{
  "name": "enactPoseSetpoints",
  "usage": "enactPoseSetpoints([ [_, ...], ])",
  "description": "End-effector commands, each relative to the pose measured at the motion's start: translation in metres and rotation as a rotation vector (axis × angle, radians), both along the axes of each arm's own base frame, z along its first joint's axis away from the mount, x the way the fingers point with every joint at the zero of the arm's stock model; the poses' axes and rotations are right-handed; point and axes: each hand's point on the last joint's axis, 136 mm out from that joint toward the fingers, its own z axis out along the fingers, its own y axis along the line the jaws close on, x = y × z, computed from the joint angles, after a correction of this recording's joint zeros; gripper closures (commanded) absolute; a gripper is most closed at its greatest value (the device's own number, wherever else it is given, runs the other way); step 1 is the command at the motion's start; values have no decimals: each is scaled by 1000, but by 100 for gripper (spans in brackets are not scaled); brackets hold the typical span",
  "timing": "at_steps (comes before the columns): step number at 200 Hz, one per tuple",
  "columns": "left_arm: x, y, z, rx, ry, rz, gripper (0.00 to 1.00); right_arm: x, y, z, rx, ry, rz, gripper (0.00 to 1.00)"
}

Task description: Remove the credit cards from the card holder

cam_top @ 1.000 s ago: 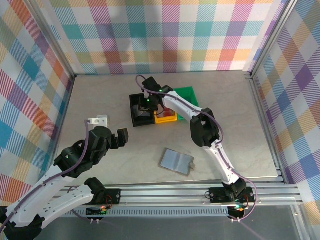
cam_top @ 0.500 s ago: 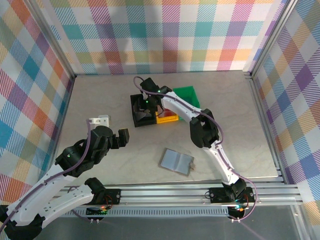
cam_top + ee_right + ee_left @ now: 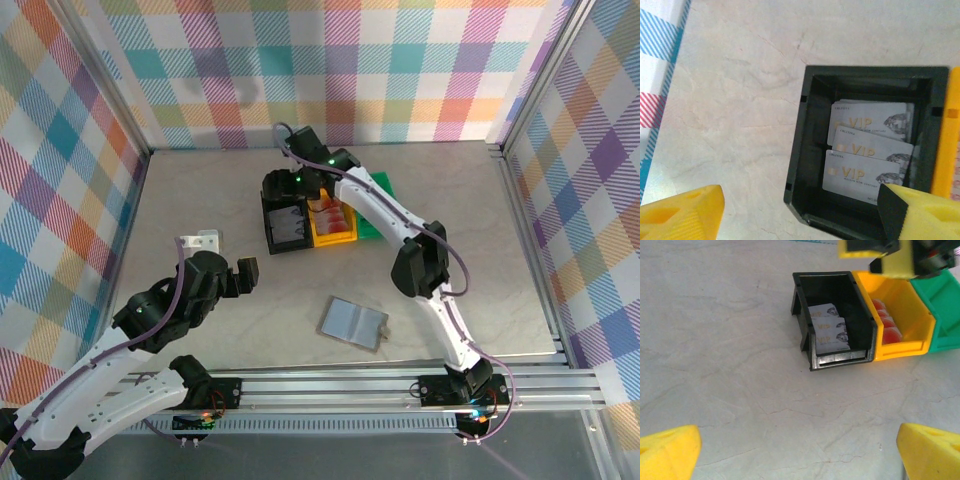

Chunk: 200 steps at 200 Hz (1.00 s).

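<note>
The card holder (image 3: 352, 322) lies open and flat on the table in front of the bins, its pale blue-grey inside facing up. Three grey-white credit cards (image 3: 867, 147) marked VIP lie overlapped in the black bin (image 3: 810, 150). Red cards (image 3: 887, 325) sit in the yellow bin (image 3: 905, 340). My right gripper (image 3: 800, 215) hovers open above the black bin's far end, holding nothing. My left gripper (image 3: 800, 455) is open over bare table, well short of the black bin (image 3: 802, 315). Neither gripper is near the card holder.
The black bin (image 3: 285, 222), yellow bin (image 3: 332, 228) and green bin (image 3: 378, 192) stand side by side at mid-table. The right arm arches over the green bin. Checkered walls close in the back and both sides.
My right gripper has gone from shut, low in the black bin, to open, and has lifted back above the bin. The left arm and the card holder have stayed put.
</note>
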Motion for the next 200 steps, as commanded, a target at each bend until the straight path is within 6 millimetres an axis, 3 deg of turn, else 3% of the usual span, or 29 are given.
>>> enactPoseSetpoints([
  [1, 4, 14, -1, 50, -19, 63, 0, -11, -21, 96, 6, -238, 4, 18],
  [15, 5, 18, -3, 59, -22, 93, 0, -20, -34, 127, -15, -349, 7, 16],
  [31, 6, 20, -7, 59, -18, 113, 0, -33, -57, 155, -14, -450, -10, 0],
  [34, 6, 20, -7, 55, -18, 119, 0, -36, -62, 160, -17, -471, -17, 1],
  [56, 8, 32, -10, 60, -36, 203, 0, -55, -103, 175, -55, -607, -55, 1],
  [77, 11, 45, -8, 92, -74, 290, 0, -75, -151, 176, -136, -690, -129, 1],
  [105, 12, 70, -3, 179, -152, 426, 0, -95, -221, 147, -197, -648, -247, 1],
  [129, 16, 66, -9, 216, -152, 398, 0, -110, -271, 122, -173, -589, -377, 1],
  [165, 19, 54, -24, 202, -143, 322, 0, -127, -316, 104, -149, -616, -523, 1],
  [200, 25, 45, -24, 195, -140, 278, 0, -128, -352, 84, -237, -619, -657, 1],
])
